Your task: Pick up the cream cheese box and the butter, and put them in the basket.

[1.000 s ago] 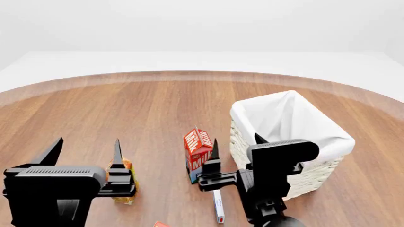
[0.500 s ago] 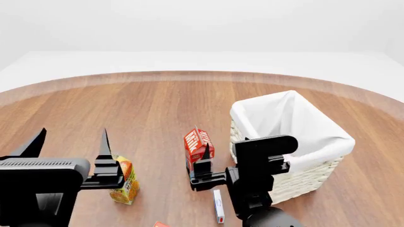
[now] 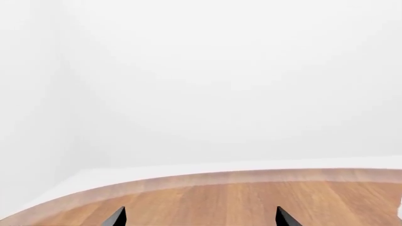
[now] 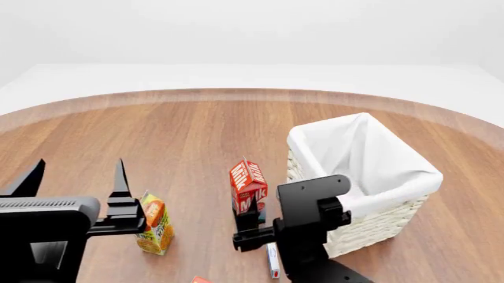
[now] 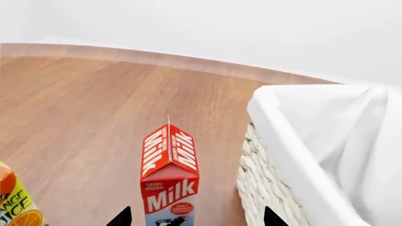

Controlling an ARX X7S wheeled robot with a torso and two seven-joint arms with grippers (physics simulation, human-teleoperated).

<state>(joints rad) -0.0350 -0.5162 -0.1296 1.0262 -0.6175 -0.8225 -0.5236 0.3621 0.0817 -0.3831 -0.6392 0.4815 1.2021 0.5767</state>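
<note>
The cream cheese box (image 4: 272, 260), small and white with blue and red marks, lies flat on the wooden table in the head view, partly hidden by my right arm. Only a red corner of the butter (image 4: 200, 279) shows at the bottom edge. The white wicker basket (image 4: 398, 203) stands at the right, and also shows in the right wrist view (image 5: 264, 174). My right gripper (image 4: 272, 211) is open and empty just above the cream cheese box, between the milk carton and the basket; in its own view (image 5: 196, 219) it points at the milk carton. My left gripper (image 4: 77, 177) is open and empty, low on the left (image 3: 199, 219).
A red milk carton (image 4: 248, 186) stands upright just left of the basket, close in front of my right gripper (image 5: 169, 174). An orange juice carton (image 4: 153, 225) stands beside my left gripper's right finger (image 5: 16, 207). The round wooden table (image 4: 197, 135) reaches far back to its curved edge.
My right gripper has come down and a little left, toward the cream cheese box and the milk carton. My left gripper has shifted left in the head view. Nothing was grasped.
</note>
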